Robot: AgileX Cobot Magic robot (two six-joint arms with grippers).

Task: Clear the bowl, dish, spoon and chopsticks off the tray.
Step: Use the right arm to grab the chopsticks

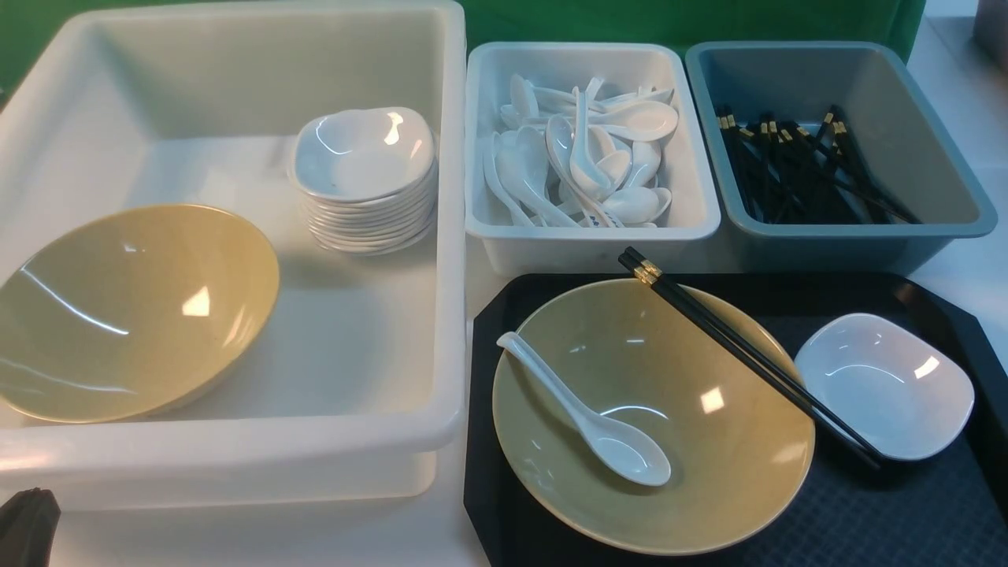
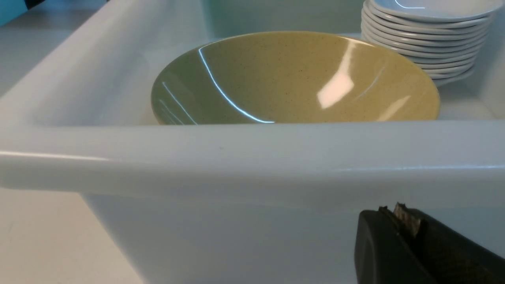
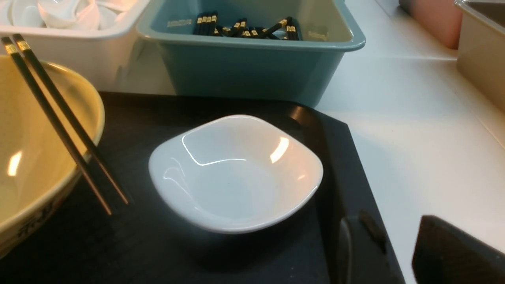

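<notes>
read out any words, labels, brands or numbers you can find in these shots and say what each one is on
No text can be read in any view.
Dark marks on the outer wall of the bowl: blurred, unreadable.
Small blue marks on a stored spoon in the small white tub: too small to read.
Pale marks on the inner wall of the grey-blue tub: too faint to read.

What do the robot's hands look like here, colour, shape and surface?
Little of them shows. The left hand is matt black with rounded edges: one side smooth, the other finely cross-hatched, with a small pale frayed patch at its tip. The right hand shows only as a plain black slab with a slanted edge. No cables or markings are visible.
</notes>
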